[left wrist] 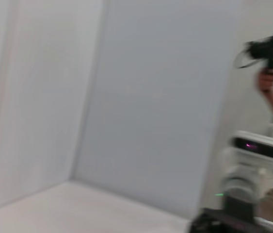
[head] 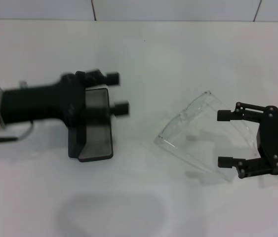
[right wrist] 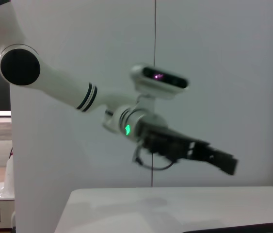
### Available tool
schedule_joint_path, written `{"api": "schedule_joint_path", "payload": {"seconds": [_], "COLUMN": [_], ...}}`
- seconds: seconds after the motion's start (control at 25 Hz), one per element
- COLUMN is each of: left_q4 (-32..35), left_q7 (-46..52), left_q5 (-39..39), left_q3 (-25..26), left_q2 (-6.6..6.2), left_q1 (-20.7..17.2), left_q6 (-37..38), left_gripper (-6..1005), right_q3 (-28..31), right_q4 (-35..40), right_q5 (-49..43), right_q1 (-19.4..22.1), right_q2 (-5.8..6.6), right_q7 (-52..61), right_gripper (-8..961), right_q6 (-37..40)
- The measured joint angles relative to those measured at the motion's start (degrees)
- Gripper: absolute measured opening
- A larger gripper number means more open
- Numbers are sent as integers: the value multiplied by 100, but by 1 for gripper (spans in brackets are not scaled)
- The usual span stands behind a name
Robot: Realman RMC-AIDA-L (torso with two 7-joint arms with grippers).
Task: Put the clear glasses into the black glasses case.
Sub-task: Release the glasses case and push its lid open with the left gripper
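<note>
The clear glasses (head: 190, 129) lie on the white table right of centre, lens front toward the middle. My right gripper (head: 224, 138) is open at their right side, one finger (head: 226, 115) over the far arm and one between the glasses' arms, holding nothing. The black glasses case (head: 95, 129) lies open at left centre, grey lining showing; only its dark rim (right wrist: 235, 227) shows in the right wrist view. My left gripper (head: 117, 94) hovers open over the case's far end, empty. It also hangs above the table as the left gripper (right wrist: 213, 156) in the right wrist view.
A white table (head: 143, 54) runs back to a tiled wall. The left wrist view shows white walls, my right arm's wrist camera (left wrist: 258, 145) and a person's hand (left wrist: 267, 80) holding a dark device at the far right.
</note>
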State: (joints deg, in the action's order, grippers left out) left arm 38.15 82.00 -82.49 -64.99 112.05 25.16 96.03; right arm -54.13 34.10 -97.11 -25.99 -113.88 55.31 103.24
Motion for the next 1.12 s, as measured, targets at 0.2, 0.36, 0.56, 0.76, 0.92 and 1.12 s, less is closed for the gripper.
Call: {"api": "schedule_joint_path", "payload": {"seconds": [0.2,0.36,0.56,0.76,0.92,1.12], "left_q4": [1499,2543,3213,3019,2883,2756], "left_q7": [2171,2995,3864,4087,4236,4453], "left_q5": [-1604,-2705,-3447,-3611,-3765,-3997], "left_q3": [911,1421,1411,1268,1154,912], "left_q2": [196,580,775,774,769,768], "left_q1": [-89,-289,-516,-533,-442,-357], "left_q6": [-727,-915,-1187,-1350,-1427,-1673], "left_gripper": [874,872,869,866,864,861], "right_q3": [13,29,43,42,34,17], "right_q4": [0,0,0,0,5,18], "right_q5": [0,0,0,-55,-71,-72], "right_q1": [31,54,93,102,92,114], "right_q2": [39,60,84,85,86,85], "right_q7": [-1,-4,-41,-95,-97,-100], "right_gripper": [885,885,885,885,885,885], "right_q6": [-6,-7,-7,-20,-23,-24]}}
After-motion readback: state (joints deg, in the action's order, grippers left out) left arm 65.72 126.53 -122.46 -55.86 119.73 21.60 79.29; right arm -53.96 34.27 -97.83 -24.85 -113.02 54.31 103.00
